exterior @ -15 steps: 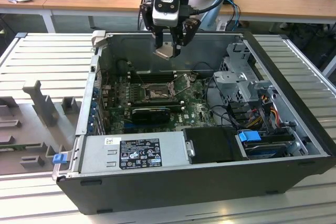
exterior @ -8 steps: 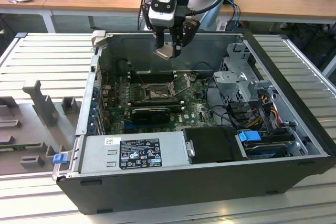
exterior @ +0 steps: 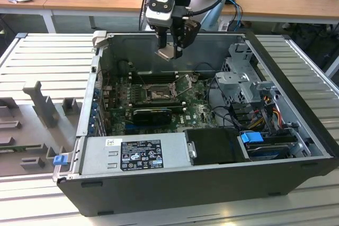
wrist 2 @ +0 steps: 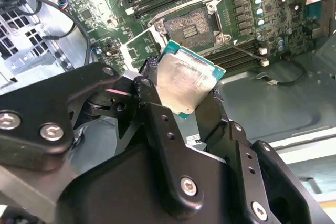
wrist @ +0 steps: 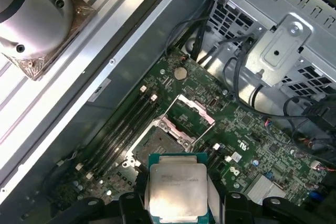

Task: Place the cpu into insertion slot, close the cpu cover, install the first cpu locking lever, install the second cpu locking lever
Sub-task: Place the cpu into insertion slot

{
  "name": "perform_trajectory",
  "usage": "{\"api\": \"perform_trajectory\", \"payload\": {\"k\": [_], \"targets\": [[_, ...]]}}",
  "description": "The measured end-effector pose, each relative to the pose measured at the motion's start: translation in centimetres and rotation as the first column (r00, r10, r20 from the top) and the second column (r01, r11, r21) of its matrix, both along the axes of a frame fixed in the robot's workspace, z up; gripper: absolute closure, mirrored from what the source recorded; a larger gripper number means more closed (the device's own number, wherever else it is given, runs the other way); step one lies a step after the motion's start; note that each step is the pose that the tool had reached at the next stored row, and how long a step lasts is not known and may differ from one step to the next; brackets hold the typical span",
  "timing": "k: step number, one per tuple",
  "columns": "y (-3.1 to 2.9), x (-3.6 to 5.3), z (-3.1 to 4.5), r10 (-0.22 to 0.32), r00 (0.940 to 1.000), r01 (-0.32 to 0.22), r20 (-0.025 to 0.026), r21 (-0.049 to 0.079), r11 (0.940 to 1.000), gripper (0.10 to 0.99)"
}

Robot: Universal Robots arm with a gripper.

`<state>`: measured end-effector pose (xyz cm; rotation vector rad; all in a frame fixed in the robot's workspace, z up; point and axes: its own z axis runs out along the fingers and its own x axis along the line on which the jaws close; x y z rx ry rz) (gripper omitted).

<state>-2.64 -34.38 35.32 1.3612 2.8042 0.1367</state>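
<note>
My gripper (exterior: 170,50) hangs above the open computer case (exterior: 201,183), shut on the cpu (exterior: 166,52), a small silver-topped square chip with a teal edge. In both wrist views the black fingers clamp the cpu (wrist 2: 186,82) (wrist: 177,188) on two opposite sides. Below it on the green motherboard lies the insertion slot (exterior: 157,95) (wrist 2: 191,27) (wrist: 155,148), with nothing in it. The cpu cover (wrist 2: 137,51) (wrist: 190,114) is swung up beside the slot. A thin metal locking lever (wrist 2: 244,51) stands away from the slot's side.
A grey power supply box (exterior: 135,154) fills the case's near side. The metal drive cage (exterior: 241,78) with bundled cables stands at the exterior view's right. Long black memory slots (wrist: 118,135) flank the socket. A grey foam fixture (exterior: 39,104) sits outside at the exterior view's left.
</note>
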Motion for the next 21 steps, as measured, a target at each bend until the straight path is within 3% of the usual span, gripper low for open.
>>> {"api": "perform_trajectory", "payload": {"k": [8,11,17,19,21], "targets": [[0.0,0.0,-0.16,-0.101,0.9949,0.101,0.0002,-0.002,0.9949,0.557],[0.0,0.01,-0.53,-0.187,0.9823,0.187,0.0002,-0.002,0.9823,0.557],[0.0,0.0,-0.86,-0.275,0.9614,0.275,0.0002,-0.002,0.9614,0.557],[0.0,-0.05,-0.92,-0.311,0.9505,0.311,0.0002,-0.002,0.9505,0.557],[0.0,-0.05,-0.98,-0.324,0.946,0.324,0.0002,-0.002,0.946,0.557]]}}
